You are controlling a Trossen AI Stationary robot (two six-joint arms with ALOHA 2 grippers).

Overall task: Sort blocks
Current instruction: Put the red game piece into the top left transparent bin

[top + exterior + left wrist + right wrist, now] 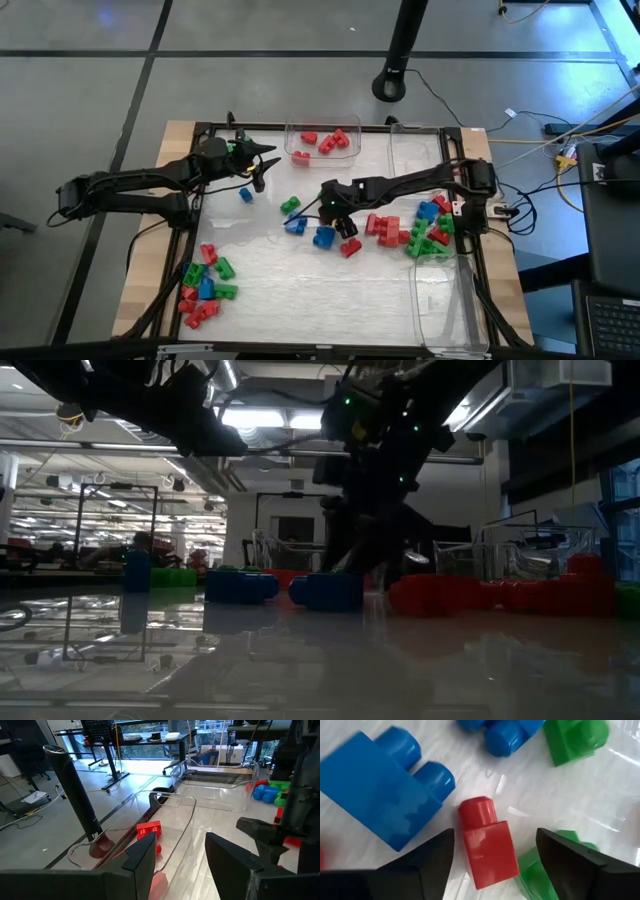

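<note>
My right gripper (pixel 495 836) hangs open over the middle of the table (pixel 338 218), pointing steeply down. Its two fingers stand on either side of a small red block (pixel 487 847) that lies on the table top, and I see no touch. A larger blue block (pixel 385 785) lies beside it, and green blocks (pixel 575 737) lie close by. Near the far left, my left gripper (pixel 263 165) is held above the table, open and empty (pixel 180 845). Red blocks (pixel 325 140) lie in the far clear bin (pixel 292 152).
A heap of red, green and blue blocks (pixel 418 232) lies on the right, and another (pixel 205 285) at the near left. Single blocks (pixel 245 194) are scattered between them. Empty clear bins stand at the far right (pixel 415 150) and the near right (pixel 445 305).
</note>
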